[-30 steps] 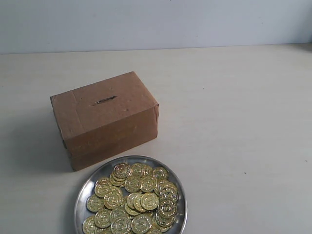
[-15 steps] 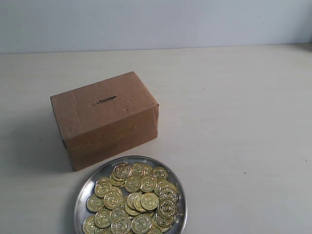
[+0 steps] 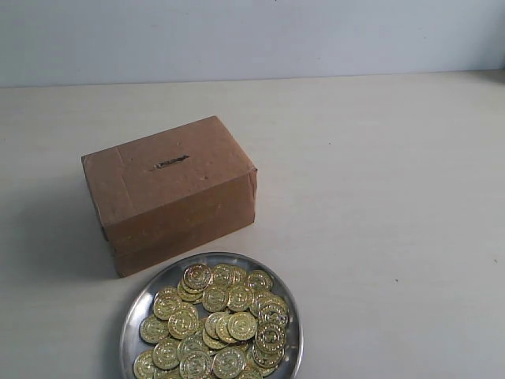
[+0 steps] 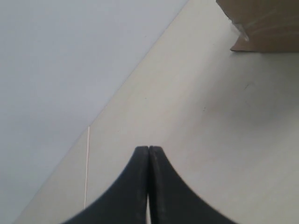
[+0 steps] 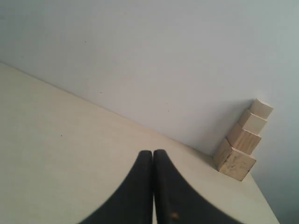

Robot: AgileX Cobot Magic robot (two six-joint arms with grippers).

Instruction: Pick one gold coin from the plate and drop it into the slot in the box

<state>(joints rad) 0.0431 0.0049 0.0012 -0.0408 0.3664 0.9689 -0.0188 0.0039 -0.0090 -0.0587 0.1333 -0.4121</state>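
The brown cardboard box (image 3: 170,189) stands left of centre in the exterior view, with the thin dark box slot (image 3: 170,163) in its top face. Just in front of it, the round silver plate (image 3: 137,310) holds a heap of gold coins (image 3: 217,324). Neither arm shows in the exterior view. In the left wrist view my left gripper (image 4: 148,148) is shut with nothing between its black fingers, and a corner of the box (image 4: 261,23) lies well beyond it. My right gripper (image 5: 153,151) is shut and empty over bare tabletop.
A stack of pale wooden blocks (image 5: 243,140) leans against the wall at the table's far corner in the right wrist view. The pale table (image 3: 379,197) runs back to a plain grey wall.
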